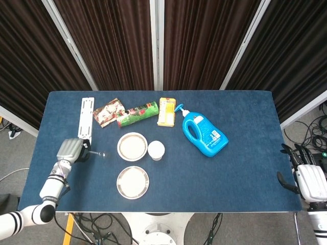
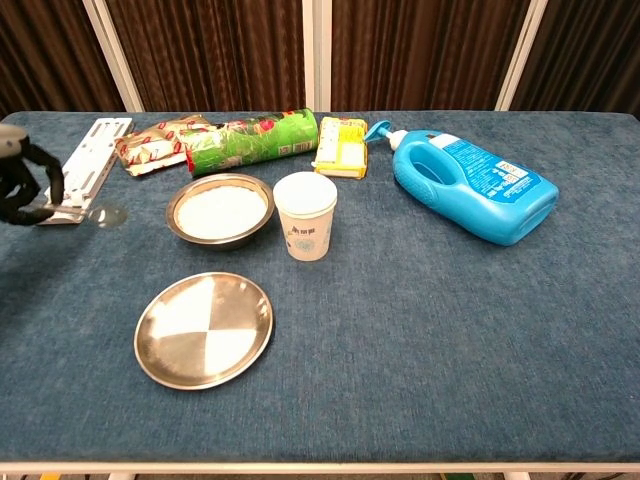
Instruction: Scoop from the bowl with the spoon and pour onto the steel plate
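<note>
We hold the spoon (image 2: 100, 213) in our left robot hand (image 1: 71, 150), bowl end toward the bowl (image 1: 132, 146) at three o'clock, ready to dip. The steel plate (image 1: 133, 182) waits at the bowl's six o'clock for a short pour. Our right robot hand (image 1: 309, 182) hangs off the table (image 1: 245, 168), fingers loose, grasping nothing.

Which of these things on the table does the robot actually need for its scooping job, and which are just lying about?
Needed: spoon held in left hand; bowl; steel plate.

Lying about: cup; blue bottle; green can; yellow box; snack bag; white bracket.
</note>
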